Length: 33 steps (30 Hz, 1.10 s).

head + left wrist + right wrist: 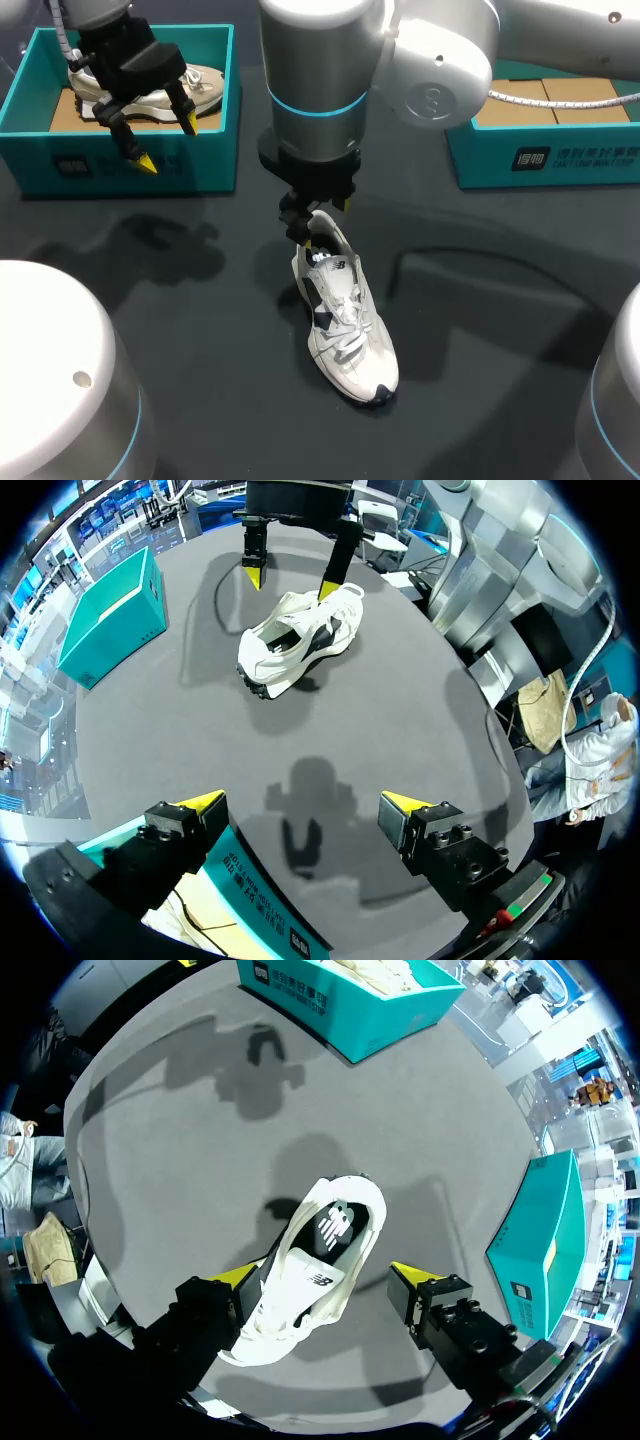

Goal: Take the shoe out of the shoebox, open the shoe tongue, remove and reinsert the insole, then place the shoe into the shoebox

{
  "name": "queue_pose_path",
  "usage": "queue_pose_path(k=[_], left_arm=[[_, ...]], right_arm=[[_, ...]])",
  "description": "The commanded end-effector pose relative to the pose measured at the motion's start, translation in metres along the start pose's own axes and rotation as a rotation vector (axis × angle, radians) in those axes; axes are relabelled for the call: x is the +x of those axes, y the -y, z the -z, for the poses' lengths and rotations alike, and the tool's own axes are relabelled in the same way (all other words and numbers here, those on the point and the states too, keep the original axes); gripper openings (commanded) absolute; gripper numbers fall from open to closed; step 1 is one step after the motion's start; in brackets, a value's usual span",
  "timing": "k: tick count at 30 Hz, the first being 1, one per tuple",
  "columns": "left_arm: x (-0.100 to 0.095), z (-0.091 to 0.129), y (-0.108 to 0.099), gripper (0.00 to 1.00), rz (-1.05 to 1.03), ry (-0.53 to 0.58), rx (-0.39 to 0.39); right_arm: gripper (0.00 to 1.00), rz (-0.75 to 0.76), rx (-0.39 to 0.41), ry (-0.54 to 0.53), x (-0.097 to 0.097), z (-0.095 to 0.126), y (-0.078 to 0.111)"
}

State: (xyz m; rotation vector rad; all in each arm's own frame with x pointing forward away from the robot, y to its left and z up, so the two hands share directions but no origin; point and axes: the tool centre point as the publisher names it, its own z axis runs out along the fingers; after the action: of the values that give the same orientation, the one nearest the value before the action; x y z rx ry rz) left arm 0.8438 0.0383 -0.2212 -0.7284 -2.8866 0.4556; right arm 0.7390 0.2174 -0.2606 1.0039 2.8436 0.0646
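A white sneaker (345,320) with dark trim lies on the dark table (200,330), toe toward the front edge, its dark insole (322,258) showing in the opening. My right gripper (320,222) hangs over the heel. In the right wrist view this gripper (322,1275) is open. Both fingertips are in the air above the sneaker, clear of it. My left gripper (167,142) is open and empty above the front wall of the left teal shoebox (120,165). From there the sneaker (295,645) lies far ahead.
A beige shoe (150,90) lies in the left shoebox. A second teal box (540,150) with cardboard inside stands at the back right. Dark table surface lies bare around the sneaker, toward the front.
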Motion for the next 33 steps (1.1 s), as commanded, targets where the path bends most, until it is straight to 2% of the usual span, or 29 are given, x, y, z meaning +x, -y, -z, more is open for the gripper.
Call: queue_pose_path(k=[1,11,13,20,23,33], left_arm=[[0.0,0.0,0.0,1.0,-0.001,-0.001,-0.002],[0.0,0.0,0.0,1.0,-0.001,-0.001,-0.002],[0.0,0.0,0.0,1.0,-0.001,-0.001,-0.002],[0.0,0.0,0.0,1.0,-0.001,-0.001,-0.002],[0.0,0.0,0.0,1.0,-0.001,-0.001,-0.002],[0.0,0.0,0.0,1.0,-0.001,-0.001,-0.002]], right_arm=[[1.0,0.312,-0.099,0.004,-0.001,0.014,0.002],[1.0,0.312,-0.099,0.004,-0.001,0.014,0.002],[1.0,0.4,-0.156,0.002,0.004,0.008,-0.006],[1.0,0.589,-0.193,0.062,0.002,0.014,-0.024],[1.0,0.666,-0.192,0.079,-0.003,0.014,-0.029],[1.0,0.824,-0.16,0.01,-0.022,-0.005,-0.046]])
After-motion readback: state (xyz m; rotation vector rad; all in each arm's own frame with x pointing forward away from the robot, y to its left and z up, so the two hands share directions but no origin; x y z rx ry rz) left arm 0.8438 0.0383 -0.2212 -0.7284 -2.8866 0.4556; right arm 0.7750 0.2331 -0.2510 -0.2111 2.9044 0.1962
